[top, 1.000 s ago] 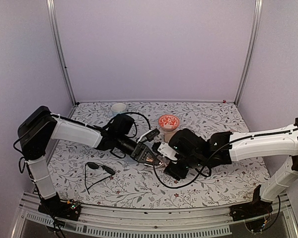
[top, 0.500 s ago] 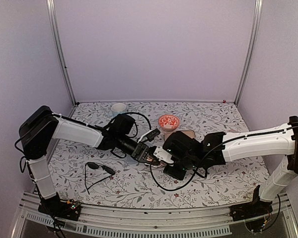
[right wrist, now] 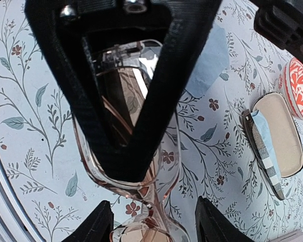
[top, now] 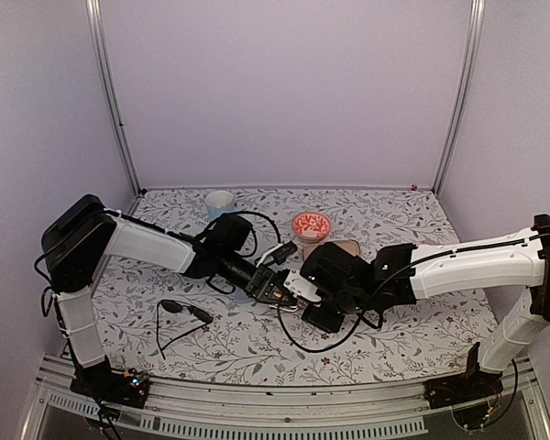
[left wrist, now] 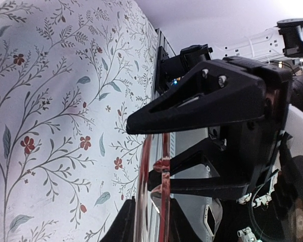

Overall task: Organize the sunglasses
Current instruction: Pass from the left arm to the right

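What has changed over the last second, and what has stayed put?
The right gripper narrowed its jaws, close up to the left gripper at the thin pinkish see-through glasses. The black dark-lensed sunglasses and red patterned bowl stayed put.

The thin pinkish see-through plastic glasses (right wrist: pixel 164 161) are looking smooth and glossy, their clear lenses catching reflections. The table (top: pixel 394 344) is showing a matt, floral-printed covering. The beige oblong case (right wrist: pixel 280 133) is looking smooth, with checked cloth lying along its side. The right claw (right wrist: pixel 151 227) is showing matt black plastic.
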### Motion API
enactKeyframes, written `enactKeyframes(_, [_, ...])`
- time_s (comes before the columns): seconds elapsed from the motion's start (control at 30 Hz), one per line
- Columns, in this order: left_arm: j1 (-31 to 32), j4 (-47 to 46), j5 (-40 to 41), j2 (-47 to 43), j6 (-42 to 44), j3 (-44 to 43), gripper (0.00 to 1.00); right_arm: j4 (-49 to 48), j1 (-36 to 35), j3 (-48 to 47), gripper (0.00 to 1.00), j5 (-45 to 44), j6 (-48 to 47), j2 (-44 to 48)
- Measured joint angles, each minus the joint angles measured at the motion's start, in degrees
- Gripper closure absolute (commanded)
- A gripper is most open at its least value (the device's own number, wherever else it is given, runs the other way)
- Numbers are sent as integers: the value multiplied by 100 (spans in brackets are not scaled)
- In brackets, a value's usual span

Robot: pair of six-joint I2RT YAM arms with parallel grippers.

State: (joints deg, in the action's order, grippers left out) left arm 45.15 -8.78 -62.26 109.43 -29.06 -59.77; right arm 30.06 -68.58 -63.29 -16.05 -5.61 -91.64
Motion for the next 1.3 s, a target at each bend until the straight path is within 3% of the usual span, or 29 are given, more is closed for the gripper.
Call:
enactKeyframes(0.4, [0,44,68,48,13,-20,81,9,-11,-20,66,-2,-15,-118])
enactKeyframes(1.0, [-4,-87,-13,52,72,2,43,4,-15,50,74,-332,-90,-114])
enactKeyframes(1.3, [-413,-485,175,-428,-74,616,40,-57,122,396,75,-433,-442,125])
